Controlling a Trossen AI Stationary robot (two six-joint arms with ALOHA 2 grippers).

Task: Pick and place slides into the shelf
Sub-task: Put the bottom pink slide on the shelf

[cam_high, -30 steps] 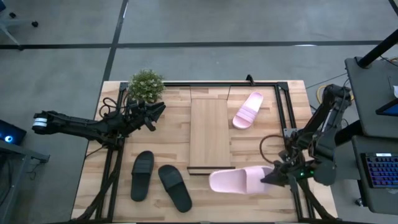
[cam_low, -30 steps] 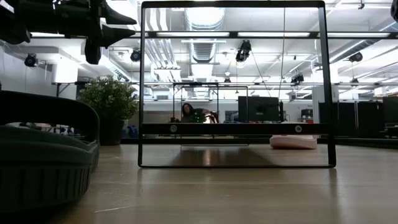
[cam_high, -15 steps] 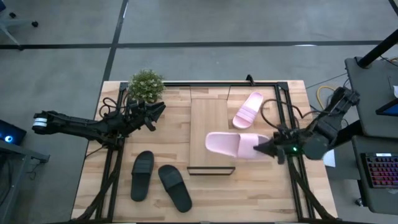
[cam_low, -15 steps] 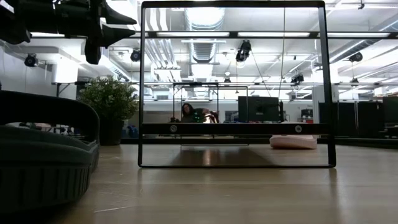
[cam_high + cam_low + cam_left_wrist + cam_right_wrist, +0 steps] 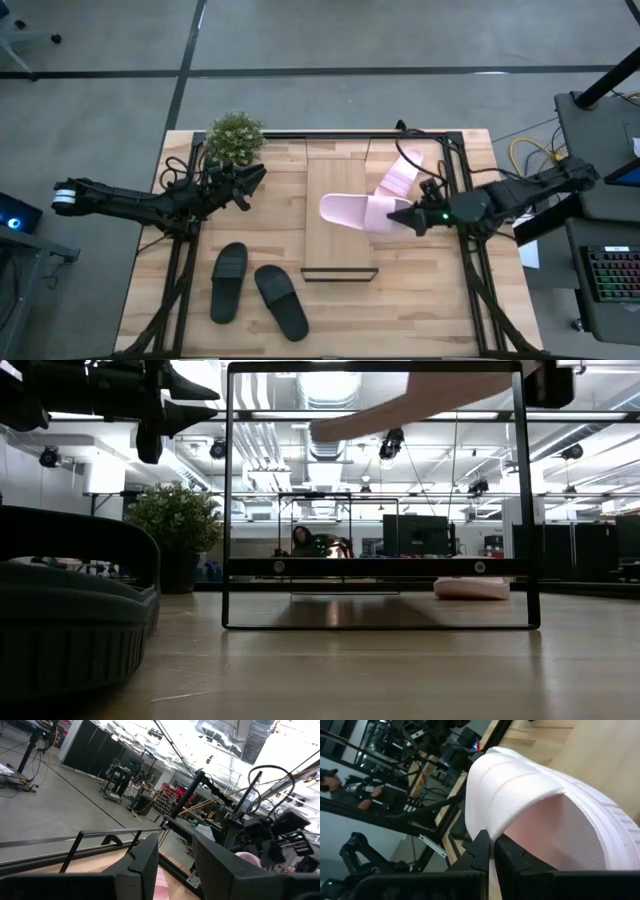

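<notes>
My right gripper (image 5: pixel 412 216) is shut on a pale pink slide (image 5: pixel 352 211), held in the air over the shelf, a light-wood board (image 5: pixel 338 250) on a dark frame (image 5: pixel 228 500). The low view shows that slide (image 5: pixel 420 396) high up, tilted. The second pink slide (image 5: pixel 401 172) lies flat on the table right of the shelf, partly under my right arm. Two black slides (image 5: pixel 229 281) (image 5: pixel 281 301) lie on the table left of the shelf's near end. My left gripper (image 5: pixel 250 181) is open and hovers by the potted plant, holding nothing. My right gripper pinches the edge of the pink slide's strap (image 5: pixel 487 822) between its two fingers (image 5: pixel 481 851). It comes roughly level from the table's right side, along the slide's length. The slide is lifted clear and reaches out leftward over the shelf board, tilted in the low view.
A potted plant (image 5: pixel 236 137) stands at the table's far left corner. A dark rail frame (image 5: pixel 456 190) borders the table. One black slide (image 5: pixel 70 610) looms at the left of the low view. A person (image 5: pixel 342 790) is in the room behind.
My right gripper has carried the pink slide from above the table's near right part, toward the far edge and leftward, until it hangs over the shelf. The arm has stretched out flatter. The slide has come into the top of the low view.
</notes>
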